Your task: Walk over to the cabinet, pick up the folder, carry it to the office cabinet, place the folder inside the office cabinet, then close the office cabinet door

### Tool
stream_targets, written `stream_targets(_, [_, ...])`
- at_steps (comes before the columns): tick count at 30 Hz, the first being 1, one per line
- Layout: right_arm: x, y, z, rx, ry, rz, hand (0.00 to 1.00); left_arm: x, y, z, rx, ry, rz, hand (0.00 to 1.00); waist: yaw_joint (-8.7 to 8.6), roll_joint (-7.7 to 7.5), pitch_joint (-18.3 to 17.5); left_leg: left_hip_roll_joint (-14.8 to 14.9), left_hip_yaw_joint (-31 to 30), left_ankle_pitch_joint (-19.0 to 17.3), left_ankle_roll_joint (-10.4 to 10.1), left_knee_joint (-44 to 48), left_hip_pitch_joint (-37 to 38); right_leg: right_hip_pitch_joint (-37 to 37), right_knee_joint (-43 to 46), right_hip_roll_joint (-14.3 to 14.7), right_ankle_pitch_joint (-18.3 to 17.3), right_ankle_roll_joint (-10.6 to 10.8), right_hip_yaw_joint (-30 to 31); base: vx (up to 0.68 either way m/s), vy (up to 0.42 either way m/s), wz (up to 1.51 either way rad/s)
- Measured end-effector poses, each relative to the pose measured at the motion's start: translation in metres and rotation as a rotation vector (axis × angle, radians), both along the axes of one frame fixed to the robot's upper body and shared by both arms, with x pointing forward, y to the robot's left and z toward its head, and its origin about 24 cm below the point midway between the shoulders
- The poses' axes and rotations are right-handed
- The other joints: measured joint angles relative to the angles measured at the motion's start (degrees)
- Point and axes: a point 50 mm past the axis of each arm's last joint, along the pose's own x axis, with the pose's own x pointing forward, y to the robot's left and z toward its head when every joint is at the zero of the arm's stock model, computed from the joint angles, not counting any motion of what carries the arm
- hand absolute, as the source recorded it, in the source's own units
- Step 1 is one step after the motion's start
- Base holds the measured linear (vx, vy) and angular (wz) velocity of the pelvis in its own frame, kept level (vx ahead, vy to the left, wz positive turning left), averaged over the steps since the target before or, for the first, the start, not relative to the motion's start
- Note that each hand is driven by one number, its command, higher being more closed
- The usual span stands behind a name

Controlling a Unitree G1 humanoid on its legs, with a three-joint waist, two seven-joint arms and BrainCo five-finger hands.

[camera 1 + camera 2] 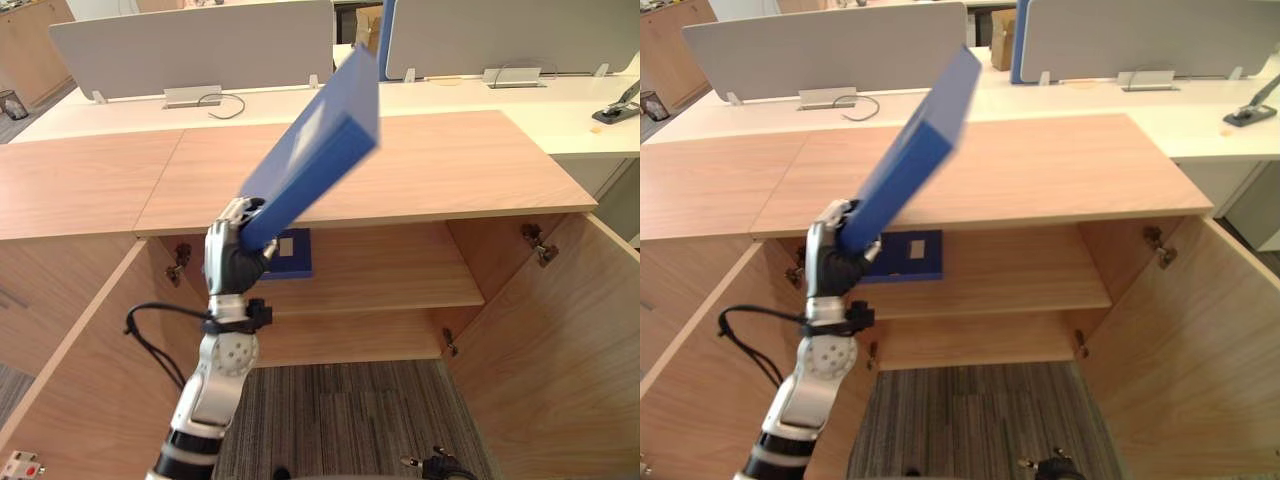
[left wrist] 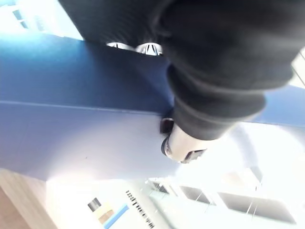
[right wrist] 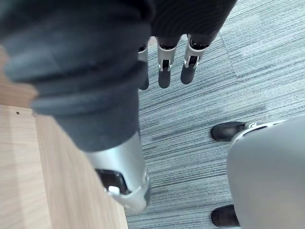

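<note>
Left hand: the left hand is raised in front of the open office cabinet, with fingers and thumb curled round the lower end of the folder and clamping it.
Folder: the folder is blue and thick. It rises from the hand on a steep slant, up, away and to the robot's right. Its far end is above the cabinet top and appears to be clear of it.
Just behind the hand: an other blue file with a pale label lies on the shelf. The shelf is bare to the right of the hand.
Either side: the left door stands swung open beside and below the hand. The right door is also open, well apart to the right.
Right hand: the right hand has straight, relaxed fingers and holds nothing. It hangs over the carpet beside a wooden panel.
Step in hand: the left hand is still moving fast and the folder is not yet inside, so I judge this to be still part of carrying it.
Next move calls for: bringing the raised end down until the folder is near level, so it passes under the front edge of the top. Then slide it onto the bare part of the shelf beside the blue file, loosen the grip and draw the hand out. Only then should the doors be swung closed.
</note>
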Motion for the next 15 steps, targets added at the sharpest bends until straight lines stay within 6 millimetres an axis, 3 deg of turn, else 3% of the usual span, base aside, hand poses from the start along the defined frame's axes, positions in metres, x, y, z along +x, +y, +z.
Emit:
stream_targets(1, [-0.002,0.000,0.000,0.002,0.003,-0.008,0.00,-0.007,0.006,-0.001,-0.143,0.013,-0.041,1.00,0.05,0.01,-0.1,0.1,0.1,0.0,0.0,0.0,0.0,-0.1,0.2,0.0,0.0,0.0,0.1,0.00,0.000,-0.04])
stream_targets(6, [-0.006,-0.001,-0.001,0.024,-0.005,-0.073,0.00,-0.029,0.038,-0.022,-0.544,0.110,-0.093,1.00,0.95,-0.03,-0.2,0.3,0.3,0.1,0.0,0.0,-0.4,-1.1,1.1,0.1,0.0,0.0,0.6,-0.01,0.002,-0.04])
stream_targets(10, [-0.002,0.004,0.005,0.064,-0.109,-0.149,0.00,-0.055,0.070,-0.042,-0.853,0.112,-0.020,1.00,1.70,-0.18,-0.2,0.4,0.6,0.3,0.1,0.0,-0.4,-1.3,1.8,0.2,0.0,0.0,1.0,-0.03,0.004,-0.04])
stream_targets(12, [0.015,0.011,0.019,0.108,-0.261,-0.224,0.00,-0.070,0.079,-0.049,-0.995,0.094,-0.003,1.00,1.71,-0.25,-0.2,0.8,0.6,0.4,0.0,0.0,-0.4,-1.5,2.4,0.2,0.0,0.1,1.0,-0.05,-0.006,-0.01])
stream_targets(15, [0.052,0.022,0.060,0.190,-0.577,-0.273,0.00,-0.081,0.078,-0.050,-1.141,0.045,-0.051,1.00,2.07,-0.41,-0.2,1.1,0.9,0.6,-0.1,0.0,-0.4,-2.2,2.9,0.2,0.0,0.1,1.2,-0.10,0.004,-0.03])
